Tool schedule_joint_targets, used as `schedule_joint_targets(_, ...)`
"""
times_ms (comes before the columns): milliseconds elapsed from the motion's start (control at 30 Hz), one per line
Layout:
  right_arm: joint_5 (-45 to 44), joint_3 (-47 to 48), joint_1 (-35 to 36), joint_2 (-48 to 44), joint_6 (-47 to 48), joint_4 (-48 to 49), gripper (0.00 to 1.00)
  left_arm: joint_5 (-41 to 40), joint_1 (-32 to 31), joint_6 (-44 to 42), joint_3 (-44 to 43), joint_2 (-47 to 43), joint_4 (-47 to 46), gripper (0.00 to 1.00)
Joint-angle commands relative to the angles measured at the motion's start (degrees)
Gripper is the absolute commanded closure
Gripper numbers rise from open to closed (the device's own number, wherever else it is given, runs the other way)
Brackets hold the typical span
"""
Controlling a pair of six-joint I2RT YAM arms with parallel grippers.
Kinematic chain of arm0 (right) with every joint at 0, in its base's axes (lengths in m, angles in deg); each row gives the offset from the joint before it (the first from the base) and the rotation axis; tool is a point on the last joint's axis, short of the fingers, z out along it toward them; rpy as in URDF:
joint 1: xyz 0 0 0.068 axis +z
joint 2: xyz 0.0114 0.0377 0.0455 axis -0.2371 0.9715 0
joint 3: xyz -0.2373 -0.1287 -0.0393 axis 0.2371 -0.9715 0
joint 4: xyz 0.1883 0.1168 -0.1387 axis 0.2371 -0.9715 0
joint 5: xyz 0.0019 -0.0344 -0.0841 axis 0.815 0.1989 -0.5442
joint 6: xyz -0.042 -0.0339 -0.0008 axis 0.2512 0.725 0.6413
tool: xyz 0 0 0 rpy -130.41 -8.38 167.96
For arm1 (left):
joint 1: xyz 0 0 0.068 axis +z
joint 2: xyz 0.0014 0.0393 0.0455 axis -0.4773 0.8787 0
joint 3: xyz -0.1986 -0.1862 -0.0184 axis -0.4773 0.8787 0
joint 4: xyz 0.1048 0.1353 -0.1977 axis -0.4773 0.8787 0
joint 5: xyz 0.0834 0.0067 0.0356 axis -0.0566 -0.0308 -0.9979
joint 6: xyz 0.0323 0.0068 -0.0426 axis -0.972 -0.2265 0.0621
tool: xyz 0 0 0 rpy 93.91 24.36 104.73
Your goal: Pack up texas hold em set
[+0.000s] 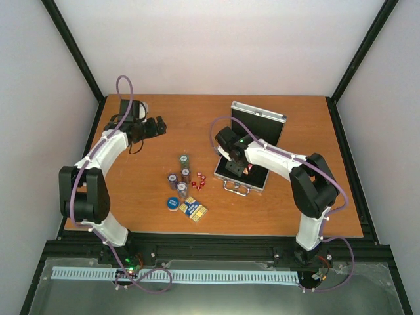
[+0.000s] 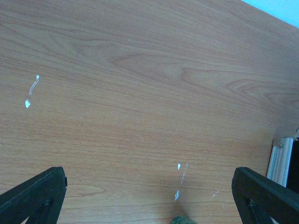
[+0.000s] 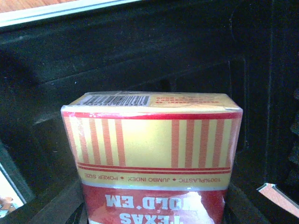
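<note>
Card box at case mouth
Right gripper [image 1: 234, 168] clamps the card box [image 3: 152, 154], long axis running straight out from its jaws; black-lined case [image 1: 259, 121] just ahead; left gripper [image 2: 149, 186] gapes wide, empty, well apart.

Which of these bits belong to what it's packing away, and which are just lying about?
Part of the job: silver case, Texas Hold'em card box, second card box, poker chip stacks, red dice, blue disc.

Just there: purple cables, white slotted rail.
</note>
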Motion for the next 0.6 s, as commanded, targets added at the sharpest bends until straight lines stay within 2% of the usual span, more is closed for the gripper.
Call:
schedule_joint_targets(0, -1.68, -1.27, -0.57, 0.13, 2.77, 3.28, 0.64, 0.22, -0.17, 0.43, -2.23, 0.78, -1.49, 0.0)
schedule_joint_targets(167, -1.88, -2.82, -0.66, -0.17, 3.78, 3.95, 0.61, 0.26, -0.13, 0.34, -3.15, 1.64, -1.3, 0.0)
schedule_joint_targets(367, -1.55, -3.42, -0.75, 0.68, 3.58, 4.37, 0.52, 0.28, -0.18, 0.35, -3.99, 2.67, -1.23, 0.0)
schedule_joint_targets(433, -1.84, -3.34, -0.75, 1.04, 3.4, 4.36, 0.39, 0.29, -0.14, 0.25, -4.41, 3.02, -1.1, 0.0)
schedule_joint_targets(500, -2.4, -3.34, -0.85, 1.2, 3.25, 4.48, 0.37, 0.34, -0.16, 0.2, -4.7, 3.17, -1.05, 0.0)
schedule_joint_targets(567, -2.58, -3.38, -0.89, 1.04, 2.96, 4.58, 0.28, 0.24, -0.16, 0.08, -4.9, 3.4, -1.05, 0.0)
